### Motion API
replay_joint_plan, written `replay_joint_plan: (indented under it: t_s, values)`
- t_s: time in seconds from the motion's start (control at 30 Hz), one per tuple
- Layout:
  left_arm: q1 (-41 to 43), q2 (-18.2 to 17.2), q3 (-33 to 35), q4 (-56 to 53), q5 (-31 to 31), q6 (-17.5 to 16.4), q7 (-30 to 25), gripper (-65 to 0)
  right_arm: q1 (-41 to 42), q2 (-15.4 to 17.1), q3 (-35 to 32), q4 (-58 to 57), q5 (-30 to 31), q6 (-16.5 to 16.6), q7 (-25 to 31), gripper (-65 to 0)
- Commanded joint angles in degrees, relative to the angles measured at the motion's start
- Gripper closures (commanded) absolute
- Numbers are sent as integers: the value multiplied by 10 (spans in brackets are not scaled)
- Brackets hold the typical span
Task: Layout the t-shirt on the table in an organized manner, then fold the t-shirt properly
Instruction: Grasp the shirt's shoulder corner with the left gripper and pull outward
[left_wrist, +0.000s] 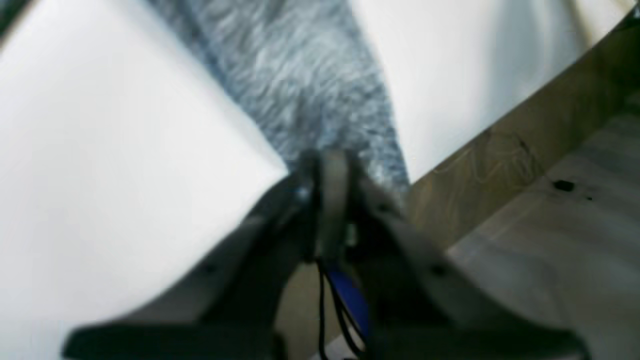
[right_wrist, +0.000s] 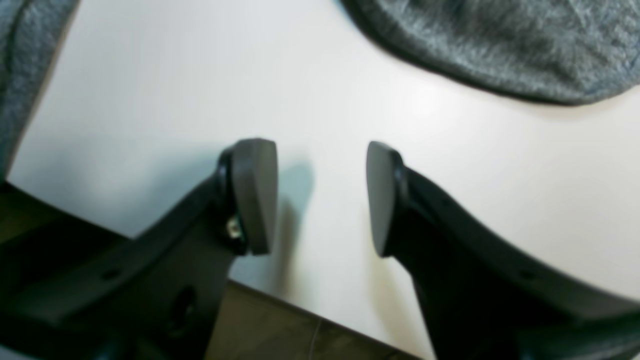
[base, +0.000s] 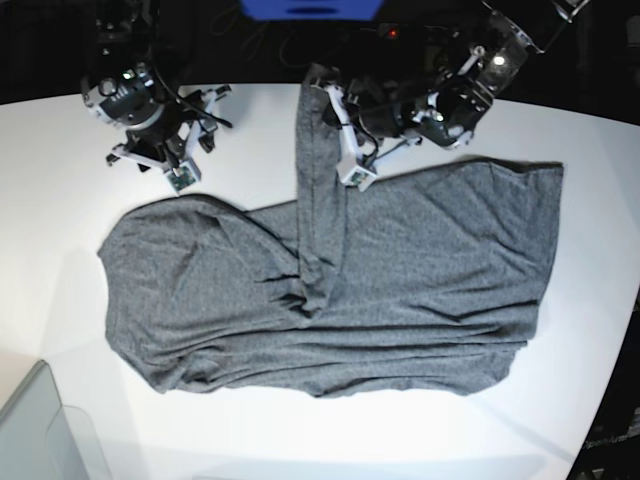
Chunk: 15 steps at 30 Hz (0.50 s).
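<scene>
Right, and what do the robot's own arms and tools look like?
The left arm and right arm are mostly black, with pale, light-catching parts near the tools. The right tool has two dark grey, blunt fingers with rounded tips; the left tool looks dark but blurred.

Robot workspace resembling a lab, two mounted robot arms, white tabletop, loose black cables
</scene>
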Motion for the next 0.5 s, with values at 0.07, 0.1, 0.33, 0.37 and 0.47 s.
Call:
replay_joint_plan:
  t_s: [0.07,0.1,0.33,0.37,0.47]
  values:
    - [7,-24,4,-4,31,13,41,-5,0,1,1,10,4,2,9,-292]
    - [8,-29,3,-1,38,13,41,0,0,1,1,10,4,2,9,-292]
    - [41,-71,-101,45,41,10,41,-2,0,1,1,10,4,2,10,-292]
    - [44,-75,-123,54,40,9,41,-2,0,1,1,10,4,2,10,-292]
    - [53,-82,-171,74,39,8,42,-2,0,1,1,10,4,2,10,-292]
